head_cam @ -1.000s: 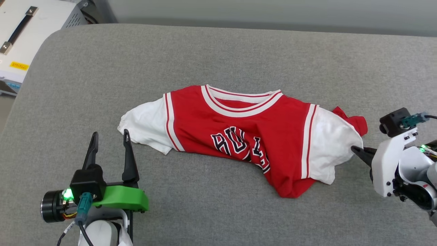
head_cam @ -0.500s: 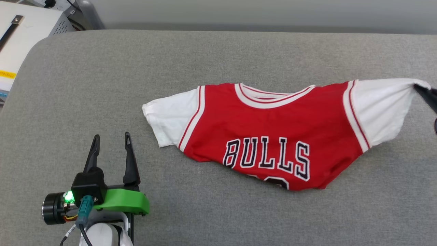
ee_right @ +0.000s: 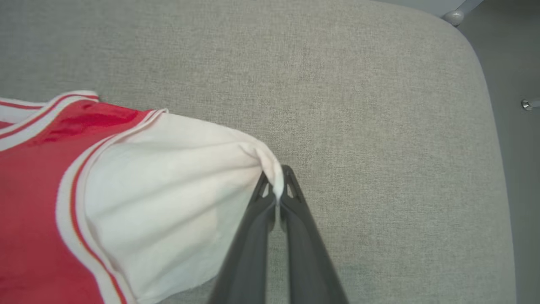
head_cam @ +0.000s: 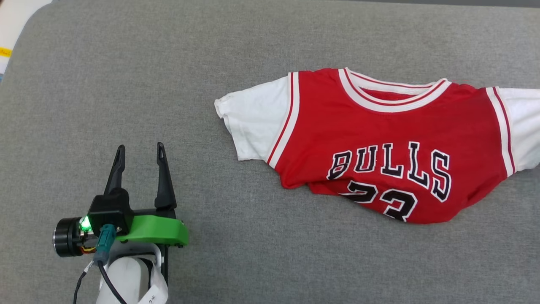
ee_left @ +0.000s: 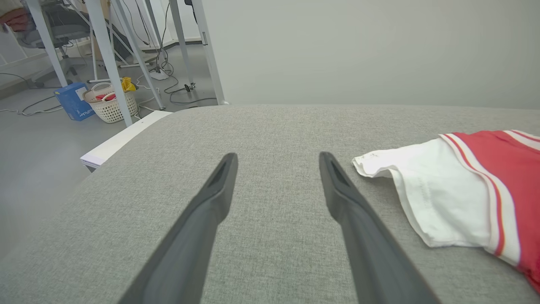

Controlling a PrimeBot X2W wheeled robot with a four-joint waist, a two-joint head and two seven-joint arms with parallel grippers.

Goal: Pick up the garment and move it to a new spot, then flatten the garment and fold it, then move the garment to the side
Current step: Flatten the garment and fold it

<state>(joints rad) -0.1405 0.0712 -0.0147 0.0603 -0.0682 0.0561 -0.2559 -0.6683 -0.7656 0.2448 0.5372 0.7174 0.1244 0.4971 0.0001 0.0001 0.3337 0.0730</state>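
Head view: garment (head_cam: 379, 143) lies chest-up on the grey padded table (head_cam: 253, 42), on the robot's right half. Long axis runs sleeve to sleeve, left-right across the view. Collar points to the far edge, hem points back at the robot. Lettering (head_cam: 390, 169) reads upright from here; the number beneath it is partly tucked where the hem bunches under. Left-side sleeve (head_cam: 253, 122) lies flat. Right-side sleeve (head_cam: 523, 126) runs off the picture's right edge. Left gripper (head_cam: 141, 147) sits at lower left, fingers pointing up the view, spread wide with nothing between them, well apart from the garment.

Left wrist view: adds the low angle along the table. Left gripper (ee_left: 277, 157) fingers stand wide apart over bare grey fabric, gripping nothing. Left-side sleeve (ee_left: 434, 202) lies to the right of the right-hand finger, near but apart, with the red body behind it at the picture's edge. Past the table's rounded corner there is floor, metal frame legs (ee_left: 105, 50), a white basket (ee_left: 110, 105) and a blue box (ee_left: 74, 100).

Right wrist view: adds the grip. Right gripper (ee_right: 276, 185) is clenched on the cuff edge of the right-side sleeve (ee_right: 168, 190); a thin fold of white cloth sits pinched between the fingertips. The sleeve is drawn to a point at the pinch and fans out leftward to the red body. The pinched cuff is lifted off the table. Table's rounded corner is at upper right.
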